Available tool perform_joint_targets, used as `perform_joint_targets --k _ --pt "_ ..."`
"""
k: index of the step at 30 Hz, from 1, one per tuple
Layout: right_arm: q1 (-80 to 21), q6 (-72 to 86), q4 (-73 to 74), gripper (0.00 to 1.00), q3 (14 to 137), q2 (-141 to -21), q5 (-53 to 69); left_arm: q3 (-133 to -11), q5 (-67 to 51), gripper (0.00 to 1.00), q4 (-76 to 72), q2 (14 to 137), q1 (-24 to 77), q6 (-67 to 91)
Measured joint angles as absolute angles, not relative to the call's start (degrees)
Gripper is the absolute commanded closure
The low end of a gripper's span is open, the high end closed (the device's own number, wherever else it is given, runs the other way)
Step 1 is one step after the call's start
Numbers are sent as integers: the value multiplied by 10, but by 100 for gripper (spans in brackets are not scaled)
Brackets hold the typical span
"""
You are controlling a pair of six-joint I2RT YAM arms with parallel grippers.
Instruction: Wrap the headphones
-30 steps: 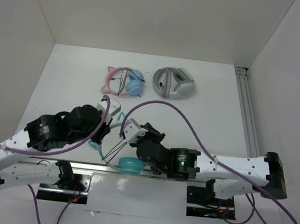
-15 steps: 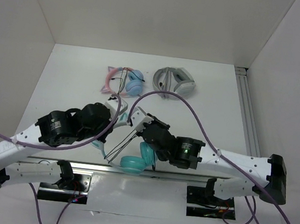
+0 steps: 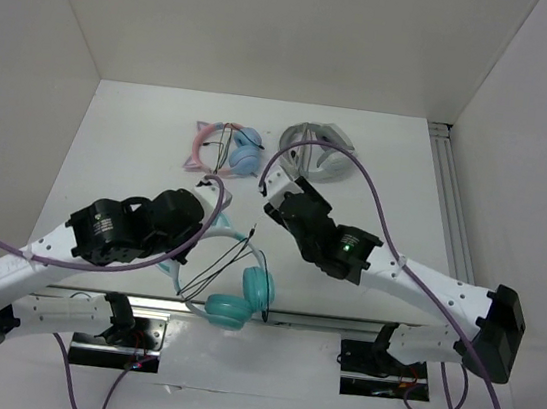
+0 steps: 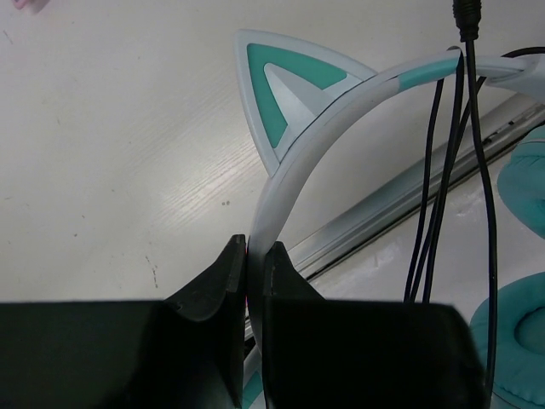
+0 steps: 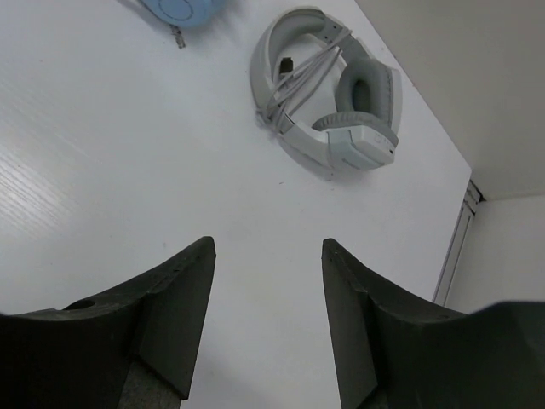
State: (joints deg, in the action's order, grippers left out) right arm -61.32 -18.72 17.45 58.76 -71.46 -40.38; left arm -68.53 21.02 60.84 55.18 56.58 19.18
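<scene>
The left tool [image 4: 254, 249] is pinching the white-and-teal headband of the teal plastic over-ear headphones [image 3: 257, 285], pressed tight on the band just below one cat ear. The set is hanging well above the near side of the white desk [image 3: 130, 145], its round earcups hanging over the aluminium rail [image 3: 328, 323] at the front edge. The thin black cable [image 4: 436, 170] is lying over the band in a few slack strands, its plug end poking free (nothing is tucking it in). The right tool [image 5: 268, 247] is standing spread near the middle, holding nothing.

The likely trouble: with nothing pulling them taut, the loose strands are liable to slide off the band or unwind if the left arm tilts it. The earcups could also snag on the rail. Farther back, the pink-and-blue cat-ear headphones [image 3: 225, 148] and the grey-and-white padded headphones [image 3: 318, 152] are lying close to the right tool, so a careless sweep could knock them. Open room is lying left of the arms and across the right half, up to the side rail [image 3: 453, 218].
</scene>
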Motion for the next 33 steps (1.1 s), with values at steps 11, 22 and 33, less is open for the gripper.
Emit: perform_joint_targets --k 11,22,33 --pt "-548 -154 172 24 585 -701 -360 -687 211 100 611 562 558 190" --pt "-540 -25 184 0 661 -642 -356 -675 200 100 529 603 351 195" --pt "-603 70 237 0 662 -625 -355 -710 196 100 466 717 139 227"
